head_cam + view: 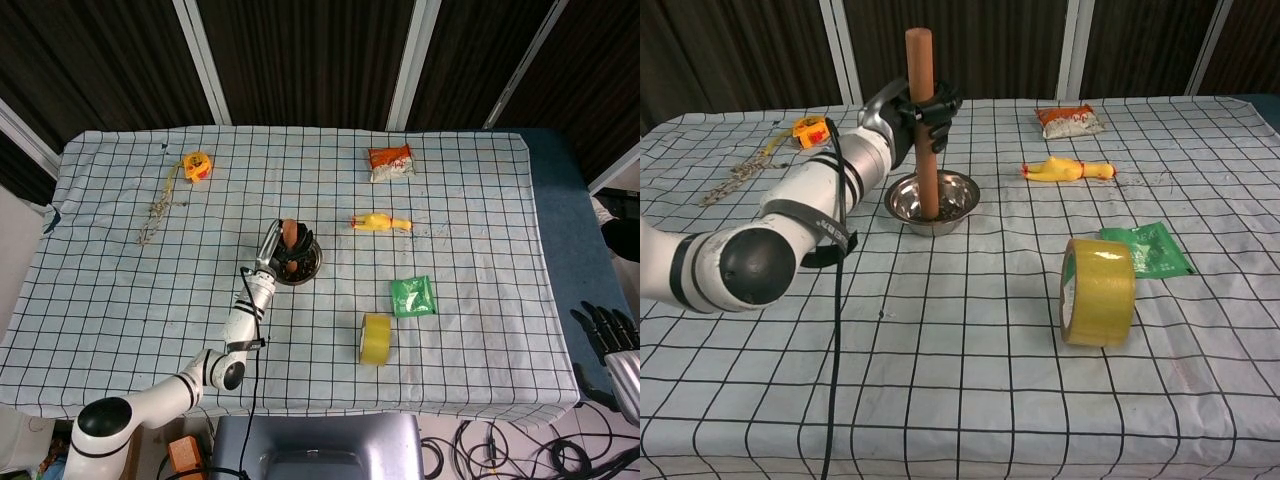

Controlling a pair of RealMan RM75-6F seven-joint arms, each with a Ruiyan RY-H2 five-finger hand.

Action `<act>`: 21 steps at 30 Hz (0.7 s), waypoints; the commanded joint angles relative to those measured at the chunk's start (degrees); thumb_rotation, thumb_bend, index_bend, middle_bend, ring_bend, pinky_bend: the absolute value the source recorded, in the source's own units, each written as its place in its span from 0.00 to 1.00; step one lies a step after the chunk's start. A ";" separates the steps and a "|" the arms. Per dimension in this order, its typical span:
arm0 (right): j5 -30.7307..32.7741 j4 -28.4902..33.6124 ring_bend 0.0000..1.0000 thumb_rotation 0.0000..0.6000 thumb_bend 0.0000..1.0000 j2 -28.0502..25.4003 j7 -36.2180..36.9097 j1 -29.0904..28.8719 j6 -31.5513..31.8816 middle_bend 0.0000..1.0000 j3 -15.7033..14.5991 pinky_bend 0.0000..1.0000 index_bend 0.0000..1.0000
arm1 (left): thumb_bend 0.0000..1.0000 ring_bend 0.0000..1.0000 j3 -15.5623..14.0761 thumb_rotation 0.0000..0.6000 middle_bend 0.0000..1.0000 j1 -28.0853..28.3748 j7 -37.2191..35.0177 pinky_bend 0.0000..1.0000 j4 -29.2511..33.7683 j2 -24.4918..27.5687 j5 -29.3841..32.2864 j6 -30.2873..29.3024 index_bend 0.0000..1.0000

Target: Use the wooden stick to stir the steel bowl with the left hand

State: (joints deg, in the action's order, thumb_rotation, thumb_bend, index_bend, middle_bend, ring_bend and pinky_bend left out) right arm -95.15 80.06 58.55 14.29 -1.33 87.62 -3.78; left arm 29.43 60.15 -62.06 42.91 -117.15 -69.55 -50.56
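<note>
Checked cloth table: my left hand (923, 108) grips stick (923, 120) upright, tip probably touching bowl (932, 197) bottom.

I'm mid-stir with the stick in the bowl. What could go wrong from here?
The left hand holds the wooden stick upright with its tip inside the steel bowl. The bowl sits loose on the cloth, so a hard sideways push could slide or tip it. Dark bits in it might spill.
</note>
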 commanded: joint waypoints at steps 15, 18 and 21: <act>0.77 -0.10 0.00 1.00 0.43 -0.23 0.62 0.68 0.89 0.00 0.51 0.00 0.00 | 0.97 0.96 -0.65 1.00 1.00 1.52 -0.74 1.00 -3.64 -2.19 0.50 1.96 1.00; 0.81 -0.16 0.00 1.00 0.43 -0.24 0.70 0.59 0.71 0.00 0.57 0.01 0.00 | 0.97 0.95 -1.52 1.00 1.00 1.80 -1.64 1.00 -5.84 -3.28 -0.13 2.55 1.00; 0.53 -0.02 0.00 1.00 0.43 -0.40 0.94 0.57 0.72 0.00 0.47 0.01 0.00 | 0.97 0.95 -2.37 1.00 1.00 1.84 -2.53 1.00 -7.22 -4.11 -0.84 2.68 1.00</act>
State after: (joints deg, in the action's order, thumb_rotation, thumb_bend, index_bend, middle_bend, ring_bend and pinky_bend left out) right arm -94.56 80.02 58.19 15.19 -0.78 88.27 -3.29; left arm 27.27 61.91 -64.33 35.95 -121.01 -70.16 -48.03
